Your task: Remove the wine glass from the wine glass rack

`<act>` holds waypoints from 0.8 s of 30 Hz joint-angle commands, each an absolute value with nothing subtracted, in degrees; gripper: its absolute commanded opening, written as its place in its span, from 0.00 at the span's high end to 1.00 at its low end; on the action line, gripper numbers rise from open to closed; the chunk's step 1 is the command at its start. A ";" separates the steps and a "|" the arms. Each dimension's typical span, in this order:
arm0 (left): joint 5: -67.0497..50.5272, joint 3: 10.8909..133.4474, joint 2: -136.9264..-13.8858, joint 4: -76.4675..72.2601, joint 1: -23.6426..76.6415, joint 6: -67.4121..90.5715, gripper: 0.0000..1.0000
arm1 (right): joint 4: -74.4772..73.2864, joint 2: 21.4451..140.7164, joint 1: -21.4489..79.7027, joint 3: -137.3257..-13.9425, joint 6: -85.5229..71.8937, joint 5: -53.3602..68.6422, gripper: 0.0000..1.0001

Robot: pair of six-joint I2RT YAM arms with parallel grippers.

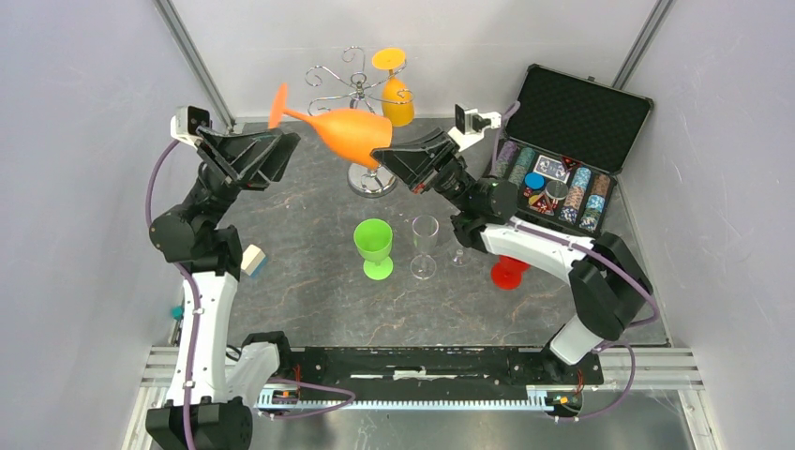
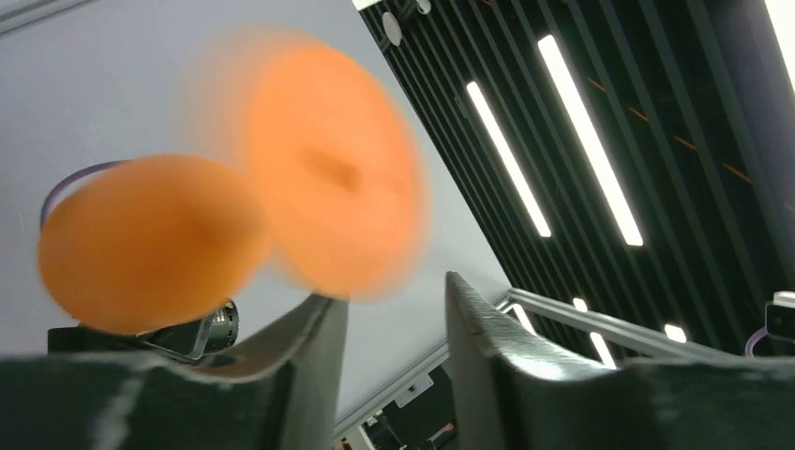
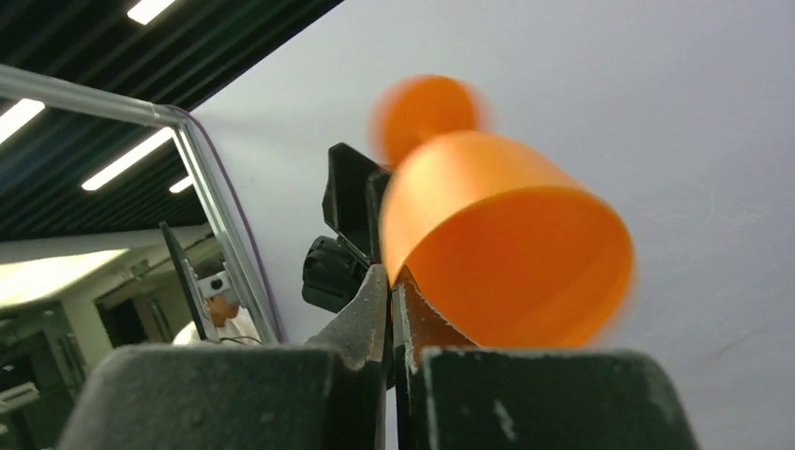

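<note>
Status from the three views:

- Orange wine glass [image 1: 352,134] is off the wine glass rack [image 1: 371,182]. It hangs in the air on its side, just near-left of the rack top, with the foot pointing left and up and the bowl mouth pointing right.
- Right pincer [image 1: 382,155] is clamped on the glass. In the right wrist view the two fingers [image 3: 370,314] sit almost together, with the bowl wall at the rim pinched between them.
- Left pincer [image 1: 286,155] has its fingers spread and grips nothing. It sits just under the stem and foot end. In the left wrist view the foot is a blurred orange disc above the gap, and we cannot tell whether it touches a finger.
- The rack stands on the counter [image 1: 309,281] at far centre. A yellow-orange glass [image 1: 397,101] hangs on it upside down, on the right-hand scroll arm.
- On the counter near the rack are a green goblet [image 1: 374,246] and, just right of it, a clear glass [image 1: 425,244], both upright.
- A red foot [image 1: 509,272] shows under the right arm; the rest is hidden.
- An open black case [image 1: 572,117] sits far right, with rows of chips and a card pack inside. The print on the pack is too small to read, and no other writing is legible.
</note>
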State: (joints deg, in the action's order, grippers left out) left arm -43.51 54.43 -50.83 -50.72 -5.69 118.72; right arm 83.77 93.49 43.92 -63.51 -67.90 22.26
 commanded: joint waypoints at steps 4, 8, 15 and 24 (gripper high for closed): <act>-44.23 54.24 -48.65 -37.89 -5.62 116.54 0.42 | 91.78 85.30 44.03 -58.26 -56.78 19.68 1.00; -45.76 57.21 -48.25 -27.87 -5.63 104.86 0.33 | 82.38 82.90 44.03 -57.49 -51.18 18.82 1.00; -46.31 75.35 -48.58 8.94 -5.62 67.37 0.17 | 53.52 77.74 47.03 -58.80 -31.48 11.89 1.00; -15.73 98.28 -49.28 49.47 -5.63 29.61 0.06 | 6.52 85.33 56.33 -78.07 -9.71 4.79 1.00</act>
State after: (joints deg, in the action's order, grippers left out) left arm -32.60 93.65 -49.87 30.30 -5.63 50.28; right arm 30.61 81.65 53.30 -69.89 -22.44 8.43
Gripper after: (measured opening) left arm 0.922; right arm 0.012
